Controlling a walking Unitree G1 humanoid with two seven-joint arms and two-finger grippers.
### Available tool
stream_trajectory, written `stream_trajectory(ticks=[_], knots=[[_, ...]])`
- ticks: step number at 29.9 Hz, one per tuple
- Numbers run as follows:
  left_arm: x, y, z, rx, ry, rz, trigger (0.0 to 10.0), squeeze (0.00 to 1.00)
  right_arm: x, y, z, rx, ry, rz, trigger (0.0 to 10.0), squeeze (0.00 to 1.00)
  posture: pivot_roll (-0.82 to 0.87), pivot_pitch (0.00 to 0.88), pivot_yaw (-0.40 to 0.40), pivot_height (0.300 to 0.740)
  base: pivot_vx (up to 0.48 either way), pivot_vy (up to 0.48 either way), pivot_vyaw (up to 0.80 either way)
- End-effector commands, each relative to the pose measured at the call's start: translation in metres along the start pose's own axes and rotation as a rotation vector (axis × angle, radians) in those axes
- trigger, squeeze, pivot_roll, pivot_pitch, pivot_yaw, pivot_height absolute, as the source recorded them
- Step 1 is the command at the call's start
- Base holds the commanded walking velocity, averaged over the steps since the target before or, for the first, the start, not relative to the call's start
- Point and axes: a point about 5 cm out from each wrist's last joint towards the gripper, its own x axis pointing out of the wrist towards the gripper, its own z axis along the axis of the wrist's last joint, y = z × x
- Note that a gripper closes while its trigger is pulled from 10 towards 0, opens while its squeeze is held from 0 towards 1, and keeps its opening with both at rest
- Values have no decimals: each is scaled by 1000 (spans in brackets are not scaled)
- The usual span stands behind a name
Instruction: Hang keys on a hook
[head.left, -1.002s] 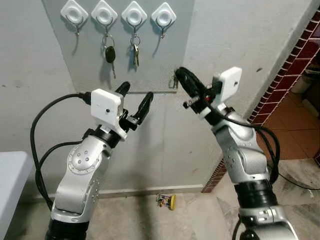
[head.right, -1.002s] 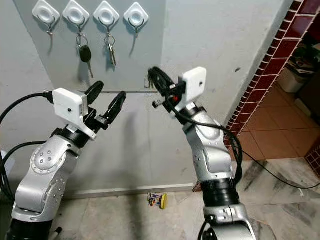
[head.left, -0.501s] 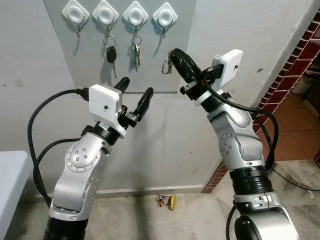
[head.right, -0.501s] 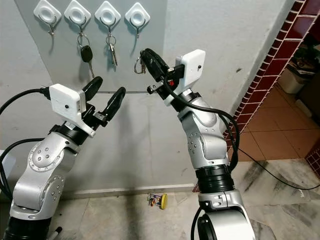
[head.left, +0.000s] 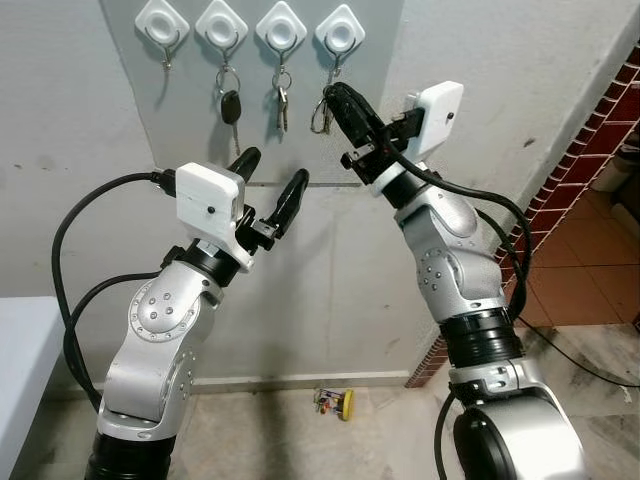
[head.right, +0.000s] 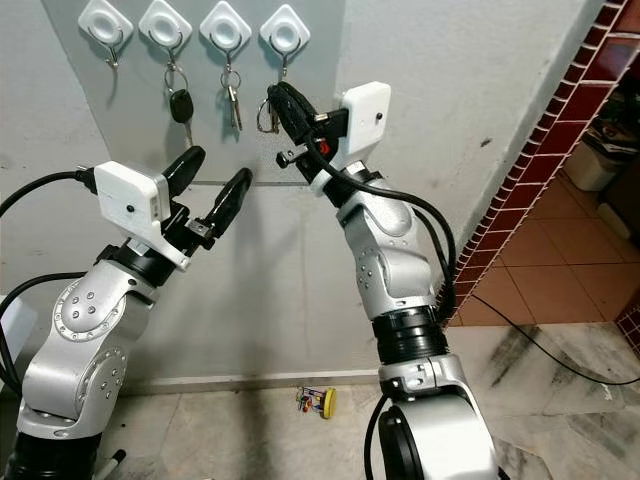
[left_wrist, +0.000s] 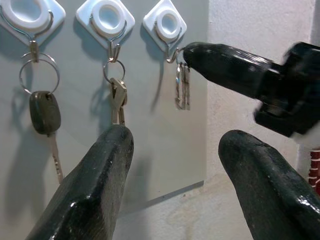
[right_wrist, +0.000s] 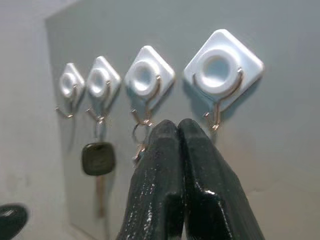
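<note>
Right gripper raised to the wall plate, jaws pressed together on a small ring of keys. Keys dangling from the fingertip just below the rightmost hook, ring near the wire of that hook; whether the ring is over the wire or only beside it, impossible to tell. Fingers closed flat against each other in the right wrist view, pointing up at the rightmost hook, the keys themselves hidden behind them.

Left gripper lower and to the left, in front of the plate's bottom edge, jaws spread apart and holding nothing, well apart from the keys.

Four hooks in a row: white diamond-shaped plastic pads with a round dimple, each with a thin bent metal wire. Leftmost hook bare. Second hook carrying a ring with a black-headed car key. Third hook carrying a pair of plain metal keys.

Plate smooth and grey on a rougher pale wall. Dark red tiles along the right edge. Small colourful object on the stone floor, too small to identify.
</note>
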Motion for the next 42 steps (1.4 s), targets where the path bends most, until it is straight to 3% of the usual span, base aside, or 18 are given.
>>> stream_trajectory(ticks=[1,17,18,20,22,32,42], knots=[[2,-3,8,11,-23,-17,10000,0,6,-3,6,-19,-21,-43,10000,0,-59,66,-46,740,0,0,0],[2,-4,7,7,-15,-11,10000,0,22,-1,11,5,-58,-90,10000,0,-59,72,-46,740,0,0,0],[2,-4,7,7,-15,-11,10000,0,22,-1,11,5,-59,-91,10000,0,-59,72,-46,740,0,0,0],[2,-4,7,6,-14,-10,10000,0,20,5,17,-20,-121,24,10000,0,-60,73,-47,740,0,0,0],[2,-4,7,7,-14,-8,10000,0,18,4,15,2,-116,34,10000,0,-60,74,-48,740,0,0,0],[2,-3,6,4,-12,-5,10000,0,10,3,11,15,-131,53,10000,0,-60,73,-48,740,0,0,0],[3,-4,6,4,-14,-8,10000,0,16,-3,21,-10,-171,22,10000,0,-64,70,-46,740,0,0,0]])
